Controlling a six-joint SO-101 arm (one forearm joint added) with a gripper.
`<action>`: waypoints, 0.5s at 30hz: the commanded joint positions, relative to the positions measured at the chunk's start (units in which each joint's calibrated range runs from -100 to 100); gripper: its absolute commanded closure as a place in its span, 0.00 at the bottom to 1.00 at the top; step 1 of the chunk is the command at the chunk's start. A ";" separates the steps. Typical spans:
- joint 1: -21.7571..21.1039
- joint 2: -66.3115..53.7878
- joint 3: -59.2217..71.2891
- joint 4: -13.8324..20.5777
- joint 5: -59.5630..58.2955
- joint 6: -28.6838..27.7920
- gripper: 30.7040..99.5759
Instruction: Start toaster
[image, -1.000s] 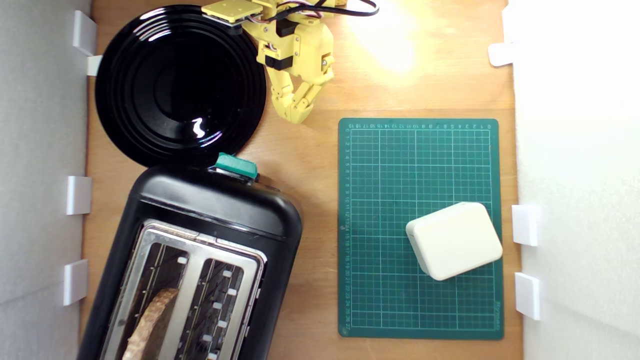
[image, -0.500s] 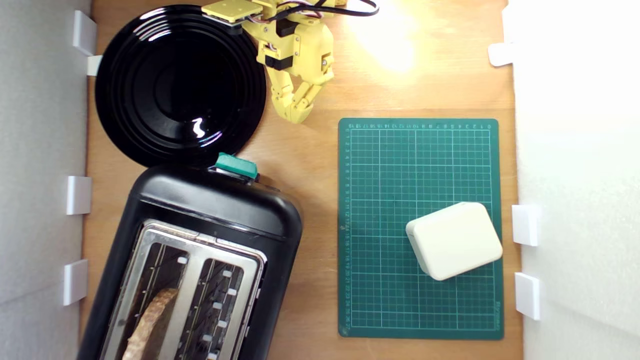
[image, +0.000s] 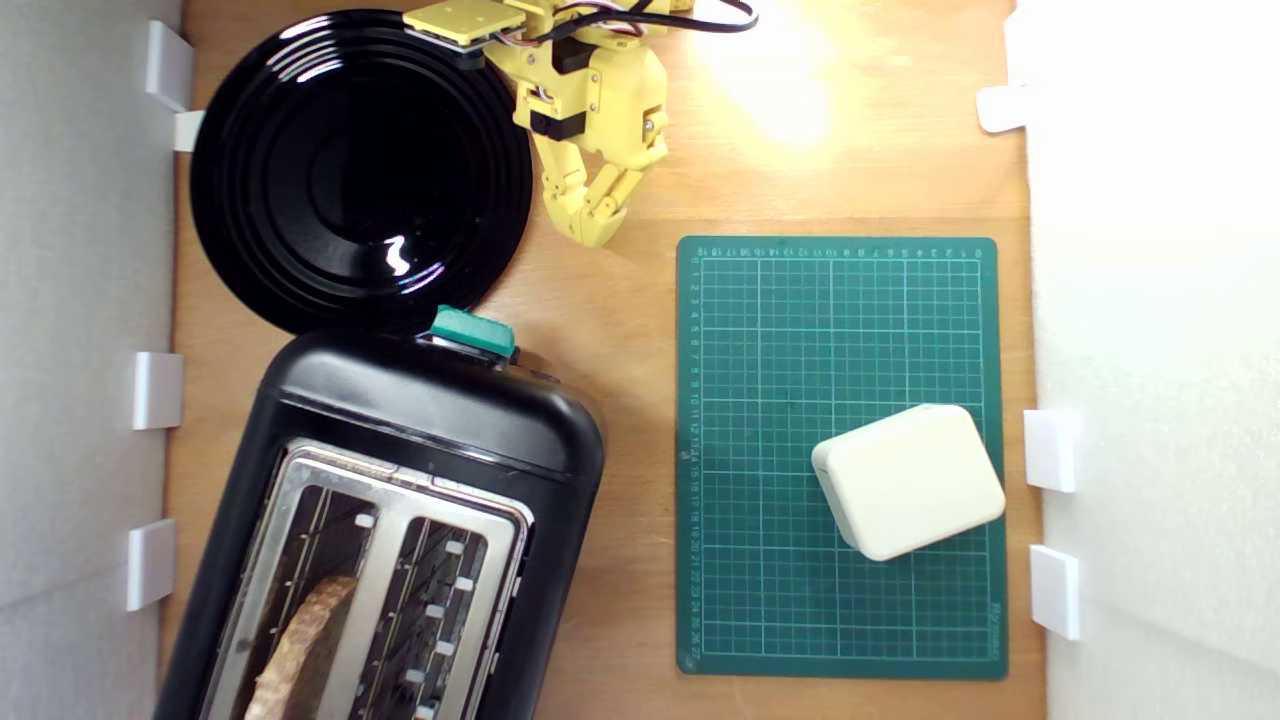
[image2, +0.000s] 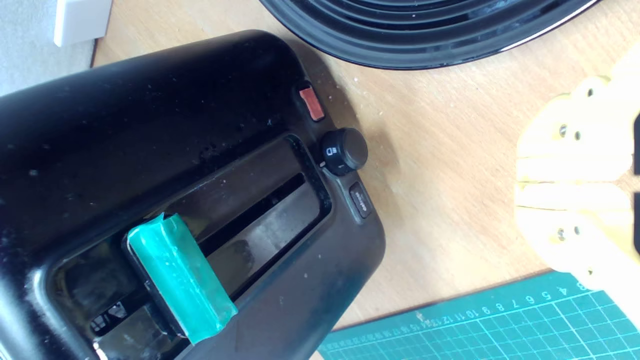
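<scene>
One glossy black rounded toaster (image: 400, 480), teal lever (image: 472, 332), yellow plastic gripper (image: 595, 225) fingers pressed together, empty, above wooden table (image: 620, 330).

The scene is brightly and fairly evenly lit. In the exterior view a strong overexposed patch washes out the light wooden surface (image: 620, 330) near the top edge, and the white wall on the exterior view's right is blown out to near featureless. The round glossy black plate (image: 300, 230) carries a small sharp white glint and faint ring highlights. Shadows are soft and short. The exterior view is sharp. In the wrist view the large glossy black toaster (image2: 150, 125) shows dull reflections, while the yellow plastic pincer (image2: 570, 192) close to the lens is pale, overexposed and out of focus.
</scene>
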 joint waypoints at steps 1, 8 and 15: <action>-0.69 -0.25 0.93 -0.26 0.12 -0.02 0.99; -0.61 -0.17 0.93 -0.26 0.12 -0.02 0.99; -0.77 -0.34 0.93 -0.26 0.12 -0.02 0.99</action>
